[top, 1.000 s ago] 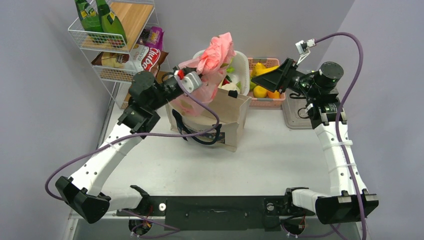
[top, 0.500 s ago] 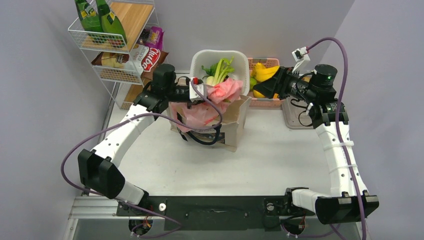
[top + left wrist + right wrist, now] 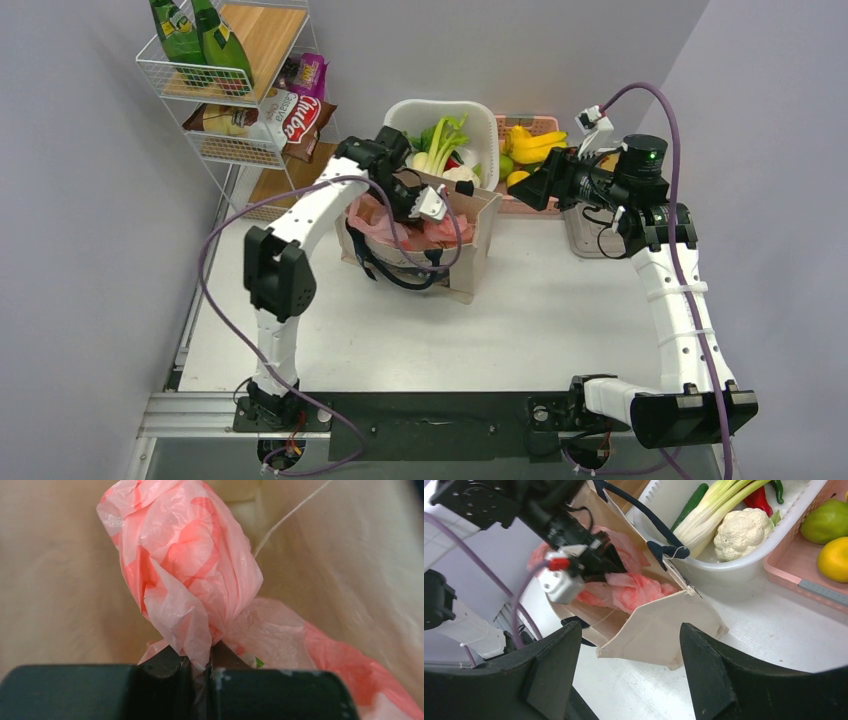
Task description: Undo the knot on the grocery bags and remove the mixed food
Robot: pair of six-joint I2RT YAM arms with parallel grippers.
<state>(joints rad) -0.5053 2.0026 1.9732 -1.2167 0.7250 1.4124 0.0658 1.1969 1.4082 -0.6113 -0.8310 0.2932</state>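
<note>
Plastic first: your pink bag (image 3: pixel 185 570) is a crumpled, translucent bundle, bunched into a fat bulb, sitting down inside the beige canvas tote (image 3: pixel 470 255). That tote stands on the white table (image 3: pixel 520 320), with grey walls (image 3: pixel 90 250) around, a wire rack (image 3: pixel 200 90) at far left and a white basket (image 3: pixel 488 125) just behind. Your left gripper (image 3: pixel 200 672) pinches the bag's neck right below the bulb, jaws tight on the film. Your right gripper (image 3: pixel 629 630) hangs spread wide near the tote's right side, apart from it.

Left arm (image 3: pixel 312 205): elbow raised, forearm reaching forward, wrist bent downward; my left fingers (image 3: pixel 167 672) are pinched together on the bag (image 3: pixel 190 570). Right arm (image 3: pixel 672 290): upright, wrist turned leftward; my right fingers (image 3: pixel 706 670) spread wide.
</note>
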